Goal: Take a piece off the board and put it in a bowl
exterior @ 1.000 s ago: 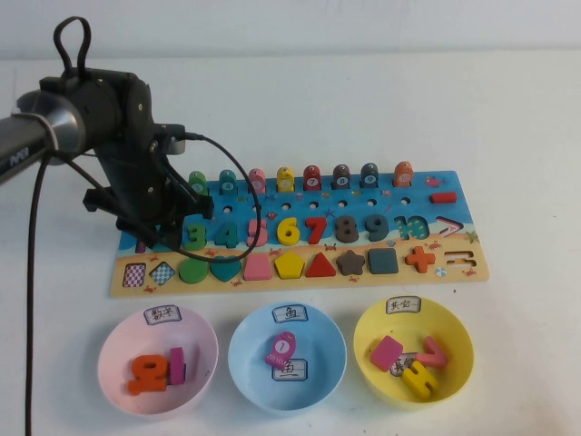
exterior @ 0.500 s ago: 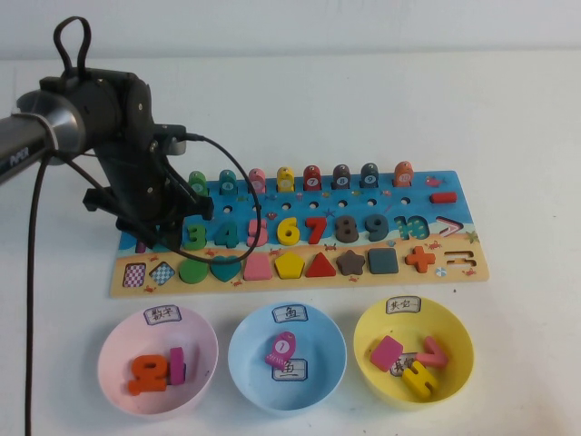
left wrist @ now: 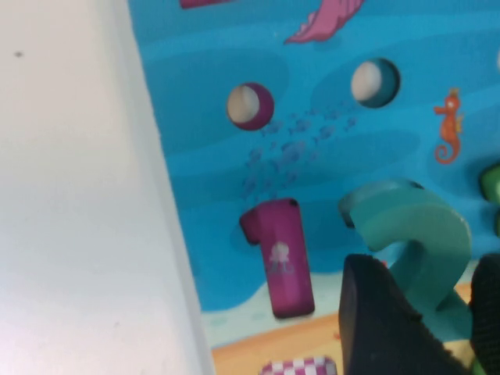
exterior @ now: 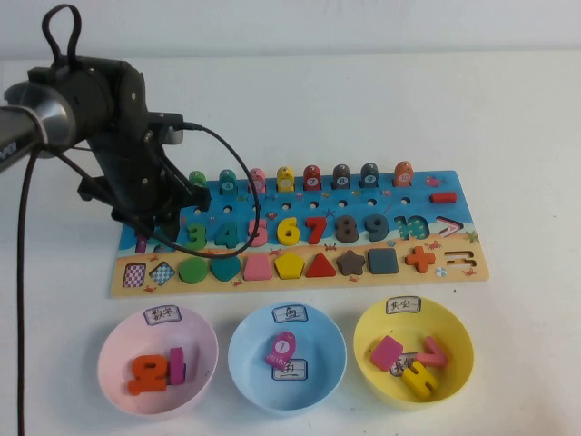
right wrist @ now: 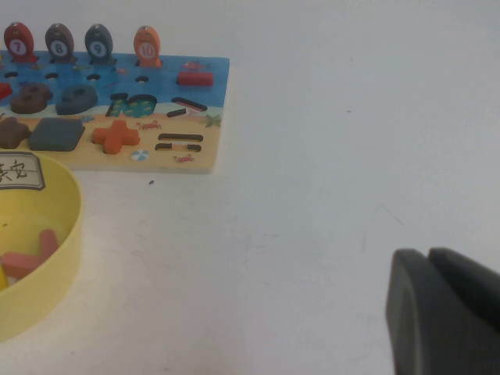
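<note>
The board (exterior: 399,272) lies across the middle of the table. My left gripper (exterior: 166,224) is over its left end. It is shut on the teal-green "2" (left wrist: 422,230), with one black finger (left wrist: 383,312) on each side. The "2" looks tilted up from the blue board (left wrist: 312,141), beside a purple "1" (left wrist: 281,258). In the high view the "2" is hidden under the gripper. The pink bowl (exterior: 107,350) stands in front of the board's left end and holds an orange numeral and a purple piece. My right gripper (right wrist: 428,255) is shut and empty over bare table, out of the high view.
A light blue bowl (exterior: 245,350) and a yellow bowl (exterior: 457,329) stand to the right of the pink one, each with pieces inside. The left arm's black cable (exterior: 255,195) hangs over the board's numerals. Fish pegs (exterior: 312,176) stand along the board's far edge.
The left arm has shifted a little up over the board's left end. The bowls and the other pieces have not moved.
</note>
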Available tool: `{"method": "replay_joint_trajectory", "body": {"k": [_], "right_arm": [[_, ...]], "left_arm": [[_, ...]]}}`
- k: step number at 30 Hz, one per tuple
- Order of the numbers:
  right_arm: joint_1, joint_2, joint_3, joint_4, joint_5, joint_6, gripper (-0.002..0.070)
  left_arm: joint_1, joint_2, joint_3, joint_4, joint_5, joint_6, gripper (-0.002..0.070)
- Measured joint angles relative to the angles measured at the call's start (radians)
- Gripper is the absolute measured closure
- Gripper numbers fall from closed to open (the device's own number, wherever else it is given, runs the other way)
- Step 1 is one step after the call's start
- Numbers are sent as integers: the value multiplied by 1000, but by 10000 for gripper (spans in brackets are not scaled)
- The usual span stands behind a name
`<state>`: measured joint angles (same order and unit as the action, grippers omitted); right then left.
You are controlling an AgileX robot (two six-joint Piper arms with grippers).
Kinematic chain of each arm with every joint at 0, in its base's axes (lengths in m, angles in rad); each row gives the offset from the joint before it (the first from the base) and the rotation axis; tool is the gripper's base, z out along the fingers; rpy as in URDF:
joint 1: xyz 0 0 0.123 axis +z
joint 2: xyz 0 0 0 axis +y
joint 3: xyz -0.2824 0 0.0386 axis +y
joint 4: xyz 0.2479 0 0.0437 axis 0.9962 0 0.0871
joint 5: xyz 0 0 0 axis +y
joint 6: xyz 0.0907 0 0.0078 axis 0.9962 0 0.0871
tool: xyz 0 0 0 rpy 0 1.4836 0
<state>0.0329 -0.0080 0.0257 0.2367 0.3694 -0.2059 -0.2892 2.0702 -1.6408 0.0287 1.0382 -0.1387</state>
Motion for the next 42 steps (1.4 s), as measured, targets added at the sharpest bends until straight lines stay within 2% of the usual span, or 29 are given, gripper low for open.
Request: {"method": "replay_joint_trajectory", "body": {"k": [16,26,32,42], "right_arm": [[0,0,0,0,0,0,694],[0,0,0,2,0,0,694],[0,0,0,2,0,0,694],[0,0,0,3,0,0,694]], "left_arm": [[-6,-170,0,0,114,24,467],[-134,-320,21,-2,172,30,467],[-187,-444,155,-3,144,30,467],[-189,-702,497,-29,1,25,467]]}}
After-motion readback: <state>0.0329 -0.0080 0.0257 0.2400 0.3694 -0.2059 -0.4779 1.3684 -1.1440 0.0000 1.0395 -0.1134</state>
